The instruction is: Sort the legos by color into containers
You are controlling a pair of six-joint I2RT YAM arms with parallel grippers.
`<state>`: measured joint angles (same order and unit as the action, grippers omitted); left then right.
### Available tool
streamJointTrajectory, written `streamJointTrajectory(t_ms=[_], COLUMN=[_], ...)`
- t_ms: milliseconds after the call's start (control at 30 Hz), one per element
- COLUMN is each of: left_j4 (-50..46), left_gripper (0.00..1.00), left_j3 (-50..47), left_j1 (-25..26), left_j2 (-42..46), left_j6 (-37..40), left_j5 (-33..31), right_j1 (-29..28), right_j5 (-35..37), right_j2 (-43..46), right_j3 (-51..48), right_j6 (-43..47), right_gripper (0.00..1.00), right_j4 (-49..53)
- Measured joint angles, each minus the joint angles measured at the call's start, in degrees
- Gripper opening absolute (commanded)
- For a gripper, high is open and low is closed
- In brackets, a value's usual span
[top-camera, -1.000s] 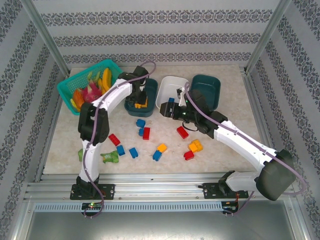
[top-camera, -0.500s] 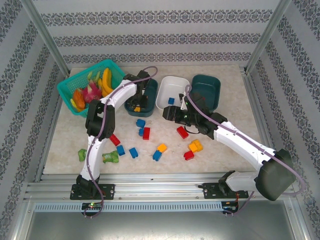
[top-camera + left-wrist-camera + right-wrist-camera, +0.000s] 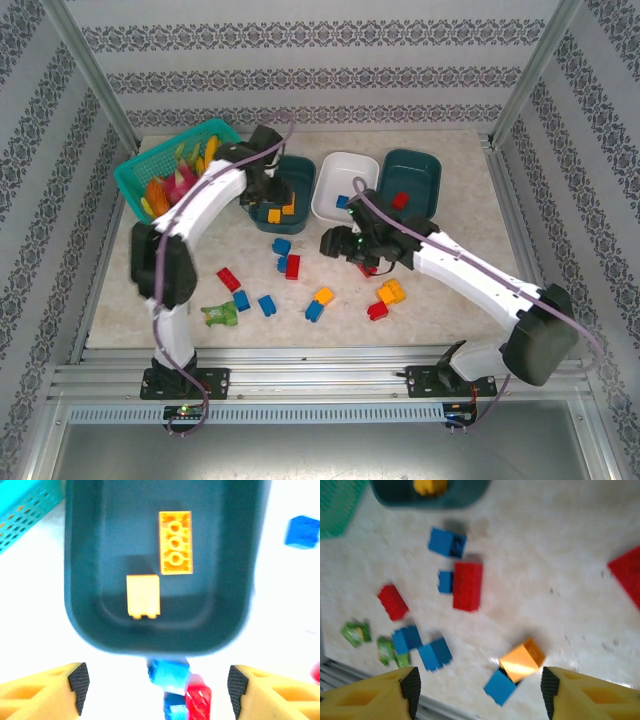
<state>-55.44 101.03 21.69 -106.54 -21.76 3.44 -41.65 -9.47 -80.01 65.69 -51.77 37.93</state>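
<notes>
Orange bricks, two, lie in a dark teal tub; left gripper above its near rim, jaws wide, empty. Right gripper over loose legos on table, jaws wide, empty. Blue brick in white tub.

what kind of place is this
Probably a robot test cell, not a home: a table boxed in by metal posts and patterned panels, two arms bolted at its near edge, legos scattered by sorting tubs.
</notes>
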Motion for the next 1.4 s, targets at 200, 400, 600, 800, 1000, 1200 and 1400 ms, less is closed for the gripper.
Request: streamJointTrajectory(t_ms=[200,400,600,800,1000,1200,1400], left_j4=[6.32,6.82,6.45,5.73,4.48,4.33,4.42], left_gripper=[0.88,0.89,0.9,0.9,0.89,0.89,0.89], left_j3=[-20.94,-39.65,-47.01,-48.57,-49.99,-50.05,-49.66], left_j1=[1.27,2.93,3.37,3.39,3.39,3.39,3.39], left_j2=[25.51,43.56,56.04,62.4,64.28,64.65,63.73], left_j6=[-0.83,-2.93,-5.44,-5.99,-6.36,-7.1,-9.49], left_j5=[7.06,12.5,16.76,19.47,20.39,20.52,20.52], right_j1=[-9.18,-13.38,-14.97,-16.52,-17.0,-17.53,-18.14], right_j5=[0.0,0.68,1.57,2.36,3.13,4.55,7.76], right_j2=[-4.9,-9.94,-17.79,-21.44,-22.8,-22.95,-21.27], right_j3=[-1.01,-3.61,-3.87,-3.82,-3.54,-0.44,8.15], right_j6=[-12.28,-22.93,-28.87,-32.54,-33.94,-32.41,-25.62], right_gripper=[0.78,0.77,0.74,0.6,0.41,0.31,0.3], right_j4=[4.5,2.05,-1.79,-4.24,-4.7,-3.37,4.07])
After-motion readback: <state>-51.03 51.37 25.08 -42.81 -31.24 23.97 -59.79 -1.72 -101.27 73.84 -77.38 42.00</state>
